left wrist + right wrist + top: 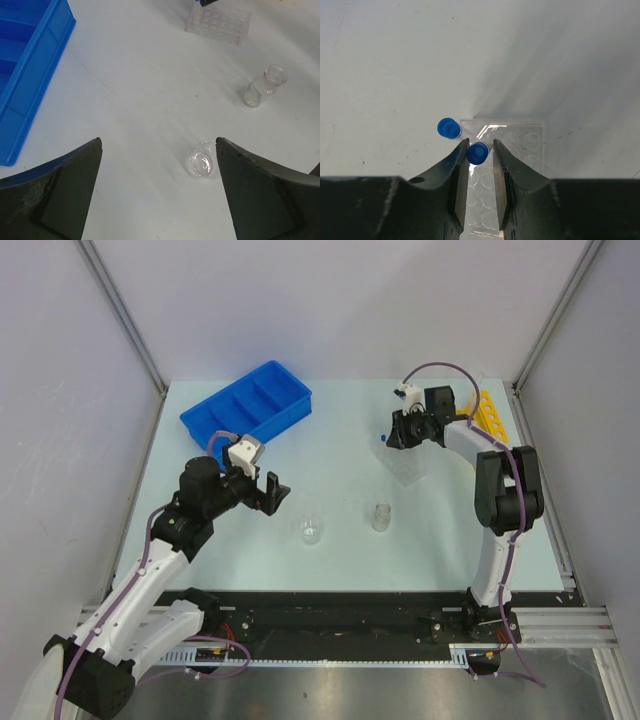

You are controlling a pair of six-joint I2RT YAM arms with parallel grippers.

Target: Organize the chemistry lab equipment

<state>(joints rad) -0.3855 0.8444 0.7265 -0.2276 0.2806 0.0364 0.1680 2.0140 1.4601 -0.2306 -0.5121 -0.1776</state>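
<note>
Right tool (480, 142): opening around a thin blue-capped tube (477, 153), cap loose between the fingers, tube standing in the clear plate (520, 137) right of centre in the overhead view.
Second blue-capped tube (449, 128): just beside the left finger, at the plate's upper left corner; seated in a well or merely standing there, cannot tell.
Left tool (159, 142): wide open, nothing between the fingers, poised above the surface (350, 570) left of centre.
Beaker (204, 160): upright and loose on the surface, lower centre of the overhead view, just inside the right finger in the left wrist view, not touched.
Vial (262, 87): standing near the beaker, to its right, apart from it.
Blue tray (248, 408): upper left of the overhead frame, angled, compartments showing no glassware.
Yellow rack (490, 412): far right edge, behind the right arm; holes too small to read.
Long tubes: not made out anywhere.
Progress: early, by the look of it. No tube in hand, nothing visibly sorted into tray or rack.
Left to do: likely rack both blue-capped tubes, then move beaker, vial and plate into the tray.
Watch for: glass tipping if the open left tool drops off-centre on the beaker.
</note>
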